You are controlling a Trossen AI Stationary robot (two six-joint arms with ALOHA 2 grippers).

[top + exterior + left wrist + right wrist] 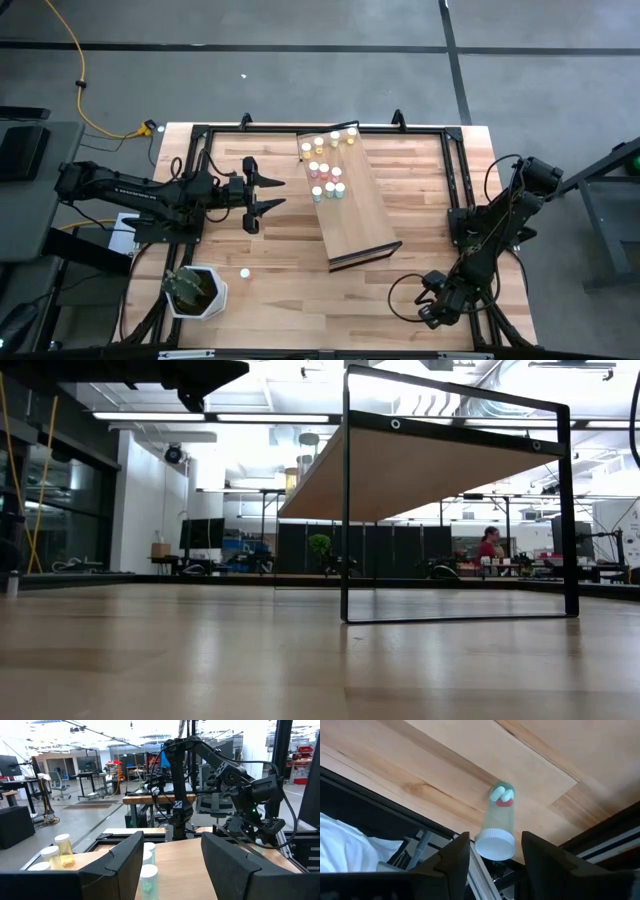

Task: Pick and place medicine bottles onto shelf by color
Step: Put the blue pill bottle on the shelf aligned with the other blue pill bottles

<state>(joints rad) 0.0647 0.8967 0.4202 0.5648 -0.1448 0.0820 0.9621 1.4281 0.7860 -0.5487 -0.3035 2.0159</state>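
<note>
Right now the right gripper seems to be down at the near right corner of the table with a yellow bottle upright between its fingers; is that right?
Not quite: the bottle upright between the right gripper's fingers is a clear pale green with a white cap, not yellow, as the right wrist view shows. The rest holds: the high view puts that gripper low at the near right corner of the table.

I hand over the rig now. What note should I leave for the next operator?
Left gripper: open, empty, beside the shelf, at its left edge.
Right gripper: near the right edge of the table, away from the shelf, at an upright clear bottle; grip unclear.
Done: about a dozen bottles stand at the shelf's far end.
Left: put the clear bottle with its color.
</note>
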